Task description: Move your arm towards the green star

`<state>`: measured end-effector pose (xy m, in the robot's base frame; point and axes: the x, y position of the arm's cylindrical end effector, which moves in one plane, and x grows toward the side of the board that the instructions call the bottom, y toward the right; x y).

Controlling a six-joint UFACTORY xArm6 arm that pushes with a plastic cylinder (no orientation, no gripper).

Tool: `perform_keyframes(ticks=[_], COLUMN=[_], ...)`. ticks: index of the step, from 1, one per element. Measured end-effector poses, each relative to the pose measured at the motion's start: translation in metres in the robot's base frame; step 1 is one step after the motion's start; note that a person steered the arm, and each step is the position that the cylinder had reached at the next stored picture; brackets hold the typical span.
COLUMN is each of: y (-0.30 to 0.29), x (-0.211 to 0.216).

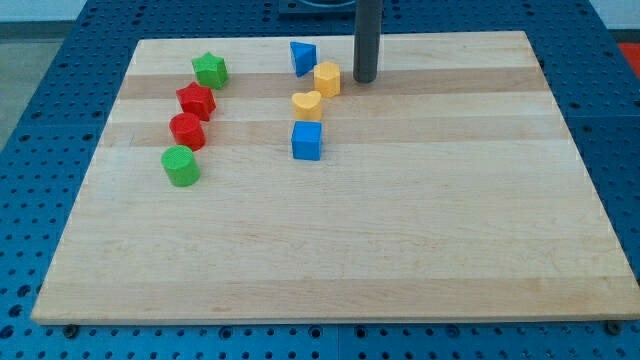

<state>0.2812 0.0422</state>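
The green star (210, 69) lies near the view's top left of the wooden board (400, 230). My tip (365, 79) is far to its right, near the view's top centre, just right of the yellow hexagon block (327, 78). A blue block (303, 56) lies between the tip and the star, left of the yellow hexagon.
A red star-like block (196, 101), a red cylinder (187, 131) and a green cylinder (181, 166) run in a line below the green star. A yellow heart block (307, 105) and a blue cube (307, 141) lie below the yellow hexagon.
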Motion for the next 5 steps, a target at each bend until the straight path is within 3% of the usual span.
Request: perform_keyframes(ticks=[3,5], y=[-0.049,-0.022], x=[0.004,0.004])
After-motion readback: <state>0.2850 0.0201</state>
